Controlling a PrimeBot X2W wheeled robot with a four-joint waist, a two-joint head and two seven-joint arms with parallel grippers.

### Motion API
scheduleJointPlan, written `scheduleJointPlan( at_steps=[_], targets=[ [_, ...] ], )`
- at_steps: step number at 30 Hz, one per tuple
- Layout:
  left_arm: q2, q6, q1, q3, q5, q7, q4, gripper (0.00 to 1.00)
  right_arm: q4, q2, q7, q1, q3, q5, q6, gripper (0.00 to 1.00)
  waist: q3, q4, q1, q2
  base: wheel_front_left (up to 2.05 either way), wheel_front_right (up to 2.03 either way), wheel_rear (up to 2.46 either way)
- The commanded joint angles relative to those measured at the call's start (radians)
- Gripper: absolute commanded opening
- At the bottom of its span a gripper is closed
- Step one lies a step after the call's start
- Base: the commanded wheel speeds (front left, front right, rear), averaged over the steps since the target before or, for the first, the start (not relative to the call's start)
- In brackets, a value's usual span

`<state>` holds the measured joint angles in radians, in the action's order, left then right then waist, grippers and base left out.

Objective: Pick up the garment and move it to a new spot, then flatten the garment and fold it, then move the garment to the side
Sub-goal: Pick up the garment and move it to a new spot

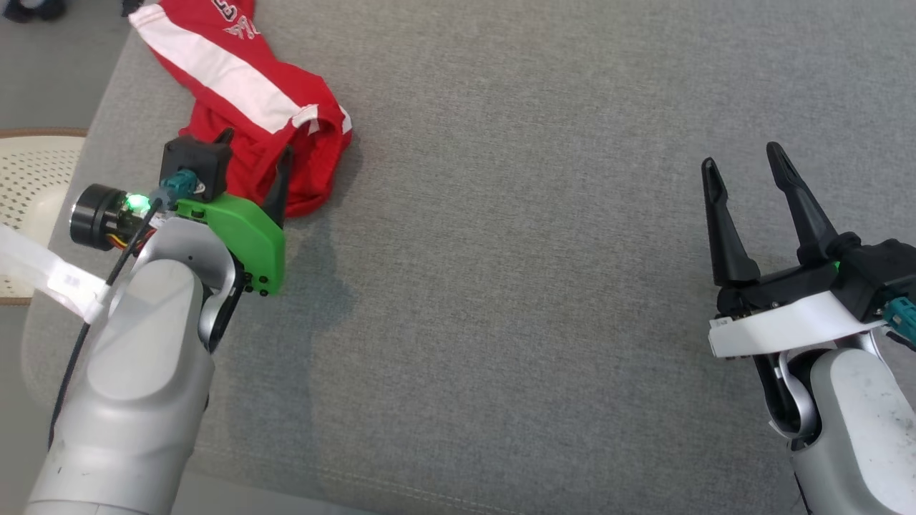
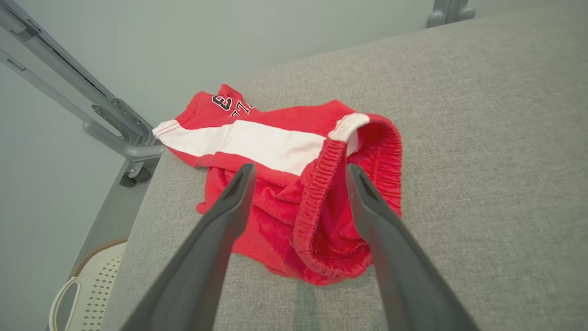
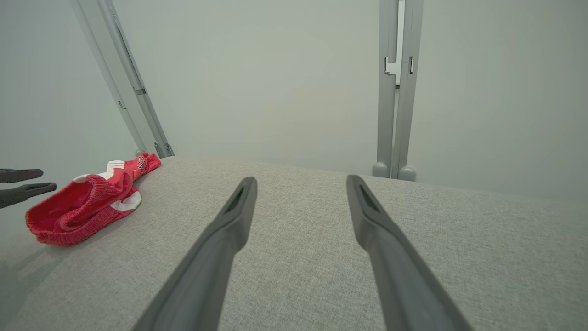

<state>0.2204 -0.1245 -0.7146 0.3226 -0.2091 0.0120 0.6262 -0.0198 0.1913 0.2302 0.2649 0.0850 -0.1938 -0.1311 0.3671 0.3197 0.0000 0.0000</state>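
Garment (image 1: pixel 243 100) — red, crumpled, on cushion (image 1: pixel 537 272), basket (image 1: pixel 32 172) alongside

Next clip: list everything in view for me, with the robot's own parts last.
garment: one, red with a white stripe, crumpled at the surface's far-left corner
upholstered surface: one, grey, under the garment
basket: one, cream and perforated, left of the surface
frame posts: two, grey, beyond the surface's far edge
left end effector: one, dark fingers on a green mount, open, at the garment's waistband
right end effector: one, dark fingers on a white mount, open, over bare surface, apart from the garment
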Motion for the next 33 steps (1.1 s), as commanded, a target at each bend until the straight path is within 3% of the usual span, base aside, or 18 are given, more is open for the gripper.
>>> scheduleJointPlan(
  at_steps=[1,8,15,16,17,26,33],
  targets=[
    [0.016,-0.005,-0.036,0.013,-0.012,0.015,0.025,1.00,0.008,0.004,-0.001,0.016,0.001,-0.009,0.001,1.00,0.065,-0.067,0.0000,0.0000,0.00,0.00,0.00],
    [0.066,-0.006,-0.152,0.070,-0.028,0.103,0.182,1.00,0.018,0.006,0.002,0.029,-0.004,-0.016,0.001,1.00,0.105,-0.113,0.0000,0.0000,0.00,0.00,0.00],
    [0.078,0.005,-0.209,0.072,-0.034,0.145,0.334,1.00,0.010,0.008,0.011,0.030,-0.004,-0.017,0.001,1.00,0.116,-0.135,0.0000,0.0000,0.00,0.00,0.00],
    [0.076,0.013,-0.212,0.066,-0.038,0.143,0.351,0.28,0.007,0.007,0.011,0.029,-0.004,-0.017,0.001,1.00,0.114,-0.135,0.0000,0.0000,0.00,0.00,0.00],
    [0.077,0.017,-0.216,0.066,-0.037,0.134,0.362,0.00,0.004,0.006,0.012,0.028,-0.006,-0.017,0.001,1.00,0.110,-0.134,0.0000,0.0000,0.00,0.00,0.00],
    [0.076,0.073,-0.231,0.042,-0.048,-0.115,0.360,0.00,-0.036,-0.013,0.023,-0.001,0.006,-0.012,0.001,1.00,0.003,-0.107,0.0000,0.0000,0.00,0.00,0.00],
    [0.080,0.077,-0.198,0.021,-0.064,-0.261,0.258,0.00,-0.067,-0.047,0.029,-0.029,0.010,-0.009,0.001,1.00,-0.107,-0.086,0.0000,0.0000,0.00,0.00,0.00]
  ],
)
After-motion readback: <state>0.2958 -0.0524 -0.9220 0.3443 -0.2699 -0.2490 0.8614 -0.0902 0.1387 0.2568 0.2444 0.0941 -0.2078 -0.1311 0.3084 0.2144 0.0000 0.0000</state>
